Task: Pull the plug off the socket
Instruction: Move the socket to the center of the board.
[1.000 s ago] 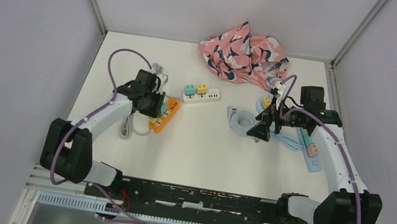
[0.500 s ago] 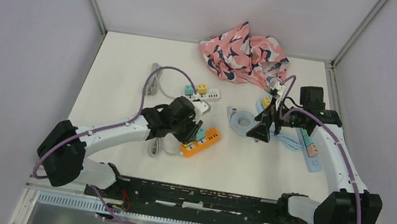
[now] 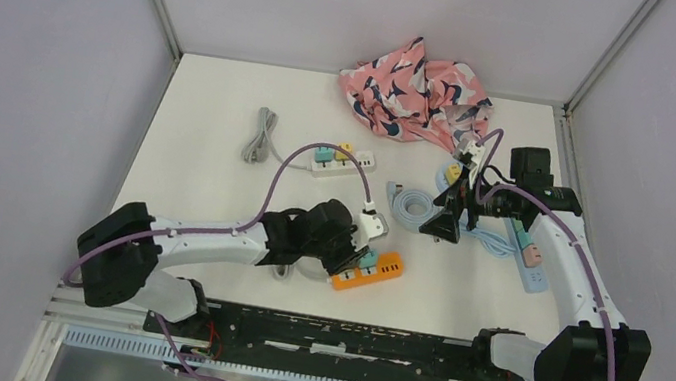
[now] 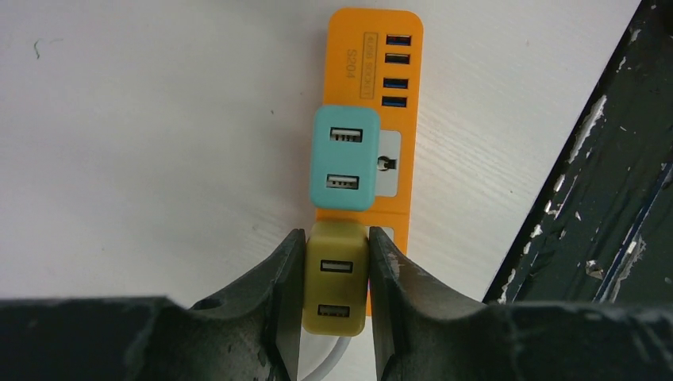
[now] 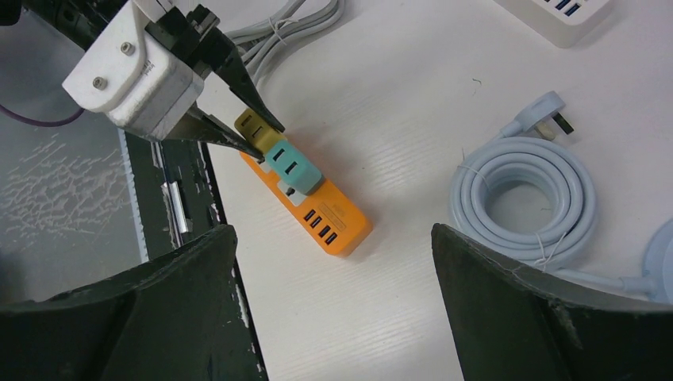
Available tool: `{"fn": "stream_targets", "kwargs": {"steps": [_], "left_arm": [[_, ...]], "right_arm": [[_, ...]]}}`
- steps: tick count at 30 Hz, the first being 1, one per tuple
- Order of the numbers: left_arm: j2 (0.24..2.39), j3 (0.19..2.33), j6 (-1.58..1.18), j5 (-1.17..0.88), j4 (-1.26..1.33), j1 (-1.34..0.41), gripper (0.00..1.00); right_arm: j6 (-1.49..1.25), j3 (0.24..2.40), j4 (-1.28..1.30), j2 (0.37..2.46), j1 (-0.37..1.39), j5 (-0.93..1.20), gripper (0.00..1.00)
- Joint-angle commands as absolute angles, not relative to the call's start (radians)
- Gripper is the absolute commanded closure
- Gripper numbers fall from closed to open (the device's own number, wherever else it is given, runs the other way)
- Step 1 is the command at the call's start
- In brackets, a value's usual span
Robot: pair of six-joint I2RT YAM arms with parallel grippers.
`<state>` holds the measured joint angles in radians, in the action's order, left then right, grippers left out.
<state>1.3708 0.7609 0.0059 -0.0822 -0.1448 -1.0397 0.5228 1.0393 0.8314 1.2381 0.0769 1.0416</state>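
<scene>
An orange power strip [image 3: 370,270] lies near the table's front edge, also in the left wrist view [image 4: 399,71] and the right wrist view [image 5: 329,218]. A teal plug [image 4: 344,158] and an olive-yellow plug [image 4: 336,278] sit in it. My left gripper [image 4: 335,274] is shut on the olive-yellow plug, one finger on each side; it also shows from above [image 3: 354,250]. My right gripper [image 3: 440,222] is open and empty, held above the table at the right, its fingers [image 5: 508,309] wide apart.
A white power strip [image 3: 342,161] with teal and yellow plugs lies mid-table. A coiled blue cable [image 3: 410,204] and a blue strip [image 3: 529,247] lie right. A pink patterned cloth [image 3: 416,91] is at the back. A grey bundled cord [image 3: 262,136] lies left. The black front rail [image 3: 343,335] is close.
My left arm has dragged the orange strip from the left of the table toward the front middle, staying shut on the plug. The grey cord is left behind. The right arm has not moved.
</scene>
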Motion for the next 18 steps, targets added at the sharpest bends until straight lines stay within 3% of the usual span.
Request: {"fn": "stream_targets", "kwargs": {"steps": [1, 8, 11, 16, 18], "left_arm": [[1.418, 0.77, 0.09, -0.124, 0.058, -1.063, 0.81], [1.399, 0.708, 0.096, -0.074, 0.215, -1.099, 0.35], [1.319, 0.64, 0.069, -0.041, 0.31, -1.1, 0.2], [1.135, 0.51, 0.054, 0.017, 0.427, -1.099, 0.0], [1.062, 0.457, 0.035, 0.045, 0.473, -1.099, 0.01]], "right_arm": [[0.579, 1.064, 0.839, 1.217, 0.084, 1.093, 0.0], [0.642, 1.048, 0.842, 1.209, 0.084, 1.088, 0.0], [0.655, 1.041, 0.835, 1.21, 0.084, 1.09, 0.0], [0.681, 1.025, 0.811, 1.219, 0.085, 1.083, 0.0], [0.713, 1.023, 0.813, 1.218, 0.086, 1.086, 0.0]]}}
